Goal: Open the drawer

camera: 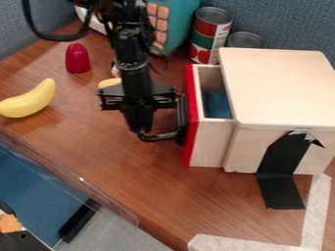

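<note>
The black gripper [138, 112] hangs over the wooden table, just left of the drawer's red front. Its lower right part is up against or very close to that front, and dark parts overlap there, so contact is unclear. The drawer [210, 142] stands partly out of the light wooden box [281, 90], on the box's left side. Through its open top a blue surface [216, 104] shows inside. The gripper and arm hide part of the table behind them.
A yellow banana [29, 100] and a dark red object [77, 58] lie at left. Behind stand a tall can [209, 35], a shorter can [246, 39] and a teal object [180, 22]. Black tape [280, 171] runs from box to table. A clear ledge [72, 179] borders the table's front left.
</note>
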Robot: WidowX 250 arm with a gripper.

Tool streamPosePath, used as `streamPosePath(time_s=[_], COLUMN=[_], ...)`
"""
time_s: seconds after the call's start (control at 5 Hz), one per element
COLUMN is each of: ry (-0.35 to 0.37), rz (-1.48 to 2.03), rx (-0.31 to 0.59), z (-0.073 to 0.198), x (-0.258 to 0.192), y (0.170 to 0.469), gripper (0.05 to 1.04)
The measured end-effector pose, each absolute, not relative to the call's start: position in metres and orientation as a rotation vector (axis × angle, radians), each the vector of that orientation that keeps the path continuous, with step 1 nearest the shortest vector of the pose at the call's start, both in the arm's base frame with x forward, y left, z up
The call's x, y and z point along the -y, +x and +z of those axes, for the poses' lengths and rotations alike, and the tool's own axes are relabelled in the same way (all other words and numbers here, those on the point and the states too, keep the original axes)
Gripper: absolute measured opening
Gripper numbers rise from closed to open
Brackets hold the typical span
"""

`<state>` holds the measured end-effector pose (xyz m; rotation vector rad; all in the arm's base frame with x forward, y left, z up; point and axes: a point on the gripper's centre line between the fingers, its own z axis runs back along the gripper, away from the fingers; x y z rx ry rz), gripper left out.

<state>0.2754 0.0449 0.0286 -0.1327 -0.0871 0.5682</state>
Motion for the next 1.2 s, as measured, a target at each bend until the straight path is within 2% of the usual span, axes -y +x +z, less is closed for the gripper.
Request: streamPosePath(time_s=[1.2], ry=[-0.123], rz=[0.602], rx=[0.104], z=[0.035], x=[-0.075], y=[0.256], gripper=[0.151])
